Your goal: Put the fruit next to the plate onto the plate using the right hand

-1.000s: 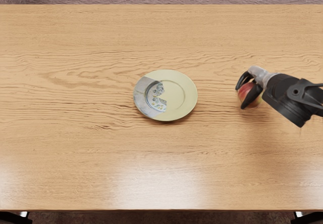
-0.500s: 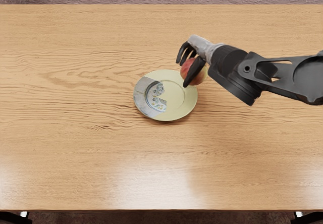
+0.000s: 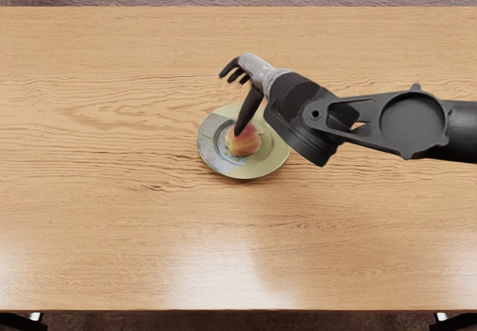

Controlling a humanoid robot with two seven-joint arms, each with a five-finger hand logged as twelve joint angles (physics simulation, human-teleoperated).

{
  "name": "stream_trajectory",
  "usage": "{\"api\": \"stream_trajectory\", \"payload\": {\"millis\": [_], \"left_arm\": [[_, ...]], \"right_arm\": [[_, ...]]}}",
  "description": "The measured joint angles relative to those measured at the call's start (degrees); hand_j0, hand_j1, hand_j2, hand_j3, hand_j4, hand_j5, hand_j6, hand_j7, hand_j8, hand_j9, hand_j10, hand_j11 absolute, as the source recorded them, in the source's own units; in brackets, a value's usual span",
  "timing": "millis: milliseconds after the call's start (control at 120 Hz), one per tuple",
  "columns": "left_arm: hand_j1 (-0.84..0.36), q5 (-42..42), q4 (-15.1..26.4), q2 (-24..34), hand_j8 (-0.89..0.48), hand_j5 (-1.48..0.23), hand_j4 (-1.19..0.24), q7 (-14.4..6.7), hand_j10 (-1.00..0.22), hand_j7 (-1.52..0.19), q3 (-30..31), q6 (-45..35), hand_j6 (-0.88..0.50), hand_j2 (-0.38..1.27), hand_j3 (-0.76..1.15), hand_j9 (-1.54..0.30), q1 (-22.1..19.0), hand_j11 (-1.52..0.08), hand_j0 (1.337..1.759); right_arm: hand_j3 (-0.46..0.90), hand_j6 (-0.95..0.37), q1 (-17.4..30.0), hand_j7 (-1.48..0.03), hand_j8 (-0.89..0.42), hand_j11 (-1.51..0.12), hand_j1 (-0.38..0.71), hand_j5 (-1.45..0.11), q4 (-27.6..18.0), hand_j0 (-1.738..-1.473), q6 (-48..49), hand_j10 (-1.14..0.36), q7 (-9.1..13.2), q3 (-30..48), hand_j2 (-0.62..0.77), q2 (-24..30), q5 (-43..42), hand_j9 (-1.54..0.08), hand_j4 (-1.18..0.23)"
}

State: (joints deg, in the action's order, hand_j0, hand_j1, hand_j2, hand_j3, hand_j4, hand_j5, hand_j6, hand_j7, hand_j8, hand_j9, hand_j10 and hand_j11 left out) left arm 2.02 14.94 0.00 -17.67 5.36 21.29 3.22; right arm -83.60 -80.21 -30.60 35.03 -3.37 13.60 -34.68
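A red and yellow fruit (image 3: 244,142), like a peach or apple, lies on the middle of the round yellow-green plate (image 3: 211,152). My right hand (image 3: 240,96) hovers just above it, its arm entering from the right edge. The fingers are spread out and hold nothing; the thumb (image 3: 247,112) points down and reaches the top of the fruit. The hand and wrist hide the plate's right part. The left arm is out of sight.
The plate sits near the centre of a wide wooden table (image 3: 112,219). My dark right forearm (image 3: 387,126) stretches across the table's right half, above its surface.
The right hand carried the fruit leftwards from the table's right side to over the plate, then let go. The fruit now rests on the plate and the fingers have spread.
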Motion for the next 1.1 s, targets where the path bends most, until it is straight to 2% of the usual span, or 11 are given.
{"api": "stream_trajectory", "payload": {"millis": [133, 292, 475, 608, 692, 792, 858, 958, 1100], "left_arm": [[0.35, 0.0, 0.0, 0.0, 0.00, 0.00, 0.00, 0.0, 0.00, 0.00, 0.0, 0.0, 0.00, 0.00, 0.00, 0.00, 0.0, 0.00, 1.658], [0.35, 0.0, 0.0, 0.0, 0.00, 0.00, 0.00, 0.0, 0.00, 0.00, 0.0, 0.0, 0.00, 0.00, 0.00, 0.00, 0.0, 0.00, 1.658], [0.35, 0.0, 0.0, 0.0, 0.00, 0.00, 0.00, 0.0, 0.00, 0.00, 0.0, 0.0, 0.00, 0.00, 0.00, 0.00, 0.0, 0.00, 1.658], [0.35, 0.0, 0.0, 0.0, 0.00, 0.00, 0.00, 0.0, 0.00, 0.00, 0.0, 0.0, 0.00, 0.00, 0.00, 0.00, 0.0, 0.00, 1.658], [0.35, 0.0, 0.0, 0.0, 0.00, 0.00, 0.00, 0.0, 0.00, 0.00, 0.0, 0.0, 0.00, 0.00, 0.00, 0.00, 0.0, 0.00, 1.658], [0.35, 0.0, 0.0, 0.0, 0.00, 0.00, 0.00, 0.0, 0.00, 0.00, 0.0, 0.0, 0.00, 0.00, 0.00, 0.00, 0.0, 0.00, 1.658], [0.35, 0.0, 0.0, 0.0, 0.00, 0.00, 0.00, 0.0, 0.00, 0.00, 0.0, 0.0, 0.00, 0.00, 0.00, 0.00, 0.0, 0.00, 1.658], [0.35, 0.0, 0.0, 0.0, 0.00, 0.00, 0.00, 0.0, 0.00, 0.00, 0.0, 0.0, 0.00, 0.00, 0.00, 0.00, 0.0, 0.00, 1.658], [0.35, 0.0, 0.0, 0.0, 0.00, 0.00, 0.00, 0.0, 0.00, 0.00, 0.0, 0.0, 0.00, 0.00, 0.00, 0.00, 0.0, 0.00, 1.658]], "right_arm": [[0.00, -0.17, 4.2, -0.26, -0.11, -0.26, -0.20, -0.27, -0.6, -1.656, -0.7, -0.10, 0.0, 3.4, 0.08, 1.9, 0.2, -0.27, -0.20], [0.00, -0.10, 9.9, -0.14, -0.07, -0.14, -0.26, -0.15, -2.1, -1.657, -0.6, -0.06, 0.0, 9.6, 0.04, 7.4, 0.2, -0.14, -0.11], [0.00, -0.06, 22.2, -0.08, -0.05, -0.08, -0.29, -0.08, -2.9, -1.658, 1.7, -0.04, 0.0, 25.5, 0.01, 15.0, 0.2, -0.08, -0.06], [0.00, -0.04, 32.4, -0.06, -0.04, -0.06, -0.30, -0.06, -3.0, -1.658, 14.4, -0.04, 0.0, 39.6, 0.00, 17.5, 0.2, -0.06, -0.05], [0.00, -0.04, 39.4, -0.05, -0.04, -0.05, -0.31, -0.05, -2.9, -1.658, 28.5, -0.03, 0.0, 49.7, 0.00, 18.5, 0.3, -0.05, -0.04], [0.00, -0.04, 44.0, -0.05, -0.03, -0.05, -0.31, -0.05, -1.4, -1.658, 46.0, -0.03, -0.2, 57.2, 0.00, 20.2, 0.3, -0.05, -0.04], [0.00, -0.03, 46.6, -0.04, -0.03, -0.04, -0.31, -0.04, 1.4, -1.658, 55.3, -0.03, -2.8, 61.6, 0.00, 20.9, 0.4, -0.04, -0.03], [0.00, -0.03, 48.8, -0.04, -0.03, -0.04, -0.31, -0.04, 7.2, -1.658, 61.6, -0.03, -9.4, 66.0, 0.00, 21.8, 1.2, -0.04, -0.03], [0.00, -0.03, 51.5, -0.04, -0.03, -0.04, -0.31, -0.04, 15.7, -1.658, 64.6, -0.03, -19.2, 68.3, 0.00, 22.4, 3.7, -0.04, -0.03]]}}
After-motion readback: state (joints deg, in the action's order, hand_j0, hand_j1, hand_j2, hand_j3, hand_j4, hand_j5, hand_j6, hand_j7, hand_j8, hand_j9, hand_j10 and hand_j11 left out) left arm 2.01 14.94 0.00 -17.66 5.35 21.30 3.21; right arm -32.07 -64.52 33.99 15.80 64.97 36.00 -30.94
